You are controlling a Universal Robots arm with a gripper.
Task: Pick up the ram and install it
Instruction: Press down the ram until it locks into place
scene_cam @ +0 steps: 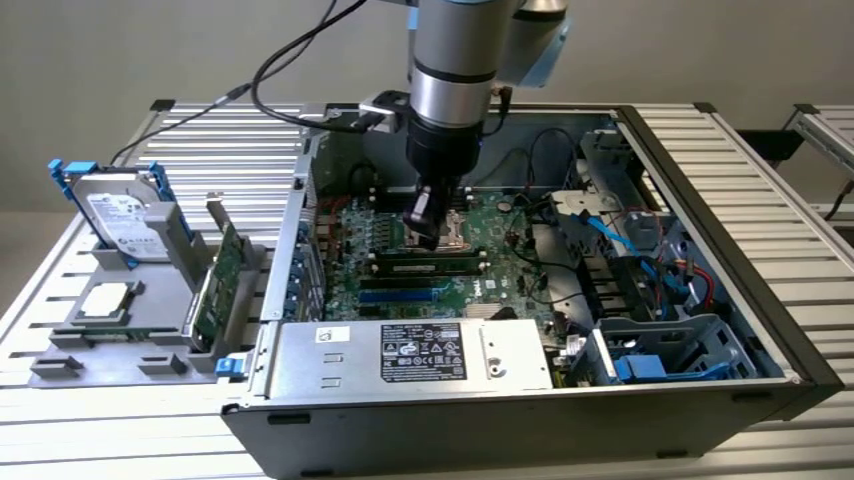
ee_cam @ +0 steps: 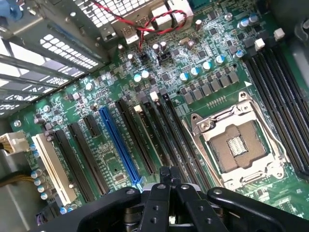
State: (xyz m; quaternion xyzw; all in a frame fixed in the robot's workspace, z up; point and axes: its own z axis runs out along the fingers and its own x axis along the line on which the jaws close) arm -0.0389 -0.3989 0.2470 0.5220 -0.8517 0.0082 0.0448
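The end effector (scene_cam: 424,228) hangs inside the open computer case (scene_cam: 747,330), just above the motherboard's memory slots (scene_cam: 427,266).

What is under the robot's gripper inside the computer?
Under the gripper is the green motherboard, with long black memory slots and an open CPU socket. The gripper covers the slots' near ends.

Exterior: high, overlooking open case; wrist: close above motherboard (ee_cam: 145,96).

Wall (scene_cam: 160,40): plain, pale grey.
Table (scene_cam: 787,250): ribbed aluminium slats, silver.
Light: even, soft, without hard shadows.
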